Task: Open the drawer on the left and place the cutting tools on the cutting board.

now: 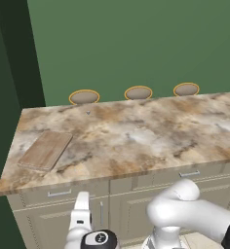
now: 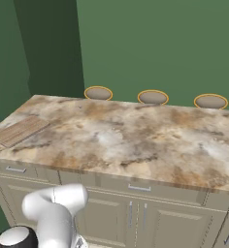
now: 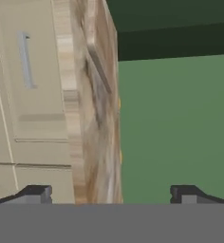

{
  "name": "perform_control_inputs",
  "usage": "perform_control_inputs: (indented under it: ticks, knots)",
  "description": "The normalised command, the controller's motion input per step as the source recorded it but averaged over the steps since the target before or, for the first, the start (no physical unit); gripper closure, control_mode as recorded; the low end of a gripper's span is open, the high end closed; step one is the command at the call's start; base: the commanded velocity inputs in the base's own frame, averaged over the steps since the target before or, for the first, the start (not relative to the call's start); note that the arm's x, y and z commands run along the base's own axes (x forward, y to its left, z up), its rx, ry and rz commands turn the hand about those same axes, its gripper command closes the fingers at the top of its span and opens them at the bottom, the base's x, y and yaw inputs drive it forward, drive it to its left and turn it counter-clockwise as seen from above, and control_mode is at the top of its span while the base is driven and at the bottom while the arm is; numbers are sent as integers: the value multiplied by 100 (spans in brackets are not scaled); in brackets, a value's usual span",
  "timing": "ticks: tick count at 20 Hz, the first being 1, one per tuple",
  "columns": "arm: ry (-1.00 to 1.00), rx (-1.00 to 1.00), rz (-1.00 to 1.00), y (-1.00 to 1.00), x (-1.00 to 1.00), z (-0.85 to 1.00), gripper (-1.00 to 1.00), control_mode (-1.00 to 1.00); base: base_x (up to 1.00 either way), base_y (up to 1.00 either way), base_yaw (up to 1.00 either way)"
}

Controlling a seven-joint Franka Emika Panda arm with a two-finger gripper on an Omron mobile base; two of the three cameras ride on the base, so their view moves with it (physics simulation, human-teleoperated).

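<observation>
- The drawer [image 1: 59,193] sat closed under the left end of the marbled table [image 1: 136,136], its silver bar handle [image 1: 59,193] flush on the front.
- The cutting board [image 1: 45,150] lay flat on the table's left part, near the front edge, with nothing on it.
- The claw [image 3: 111,193] was released, its dark fingertips [image 3: 35,192] wide apart, rolled sideways beside the table edge and touching nothing.
- Three round stool seats [image 1: 138,92] stood behind the table.
</observation>
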Motion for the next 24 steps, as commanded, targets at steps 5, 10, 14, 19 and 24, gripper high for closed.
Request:
perform_control_inputs:
  ticks: [5,10,14,19,24]
  knots:
    - [-10,-2,0,33,19,-27,-100,-100,0,0,0]
    - [-11,-4,0,35,20,-30,-100,-100,0,0,0]
    - [-13,-1,0,14,22,-32,-100,-100,0,0,0]
    - [-9,0,0,11,39,-38,-100,-100,0,0,0]
    - [-4,0,0,18,46,-26,-100,-100,0,0,0]
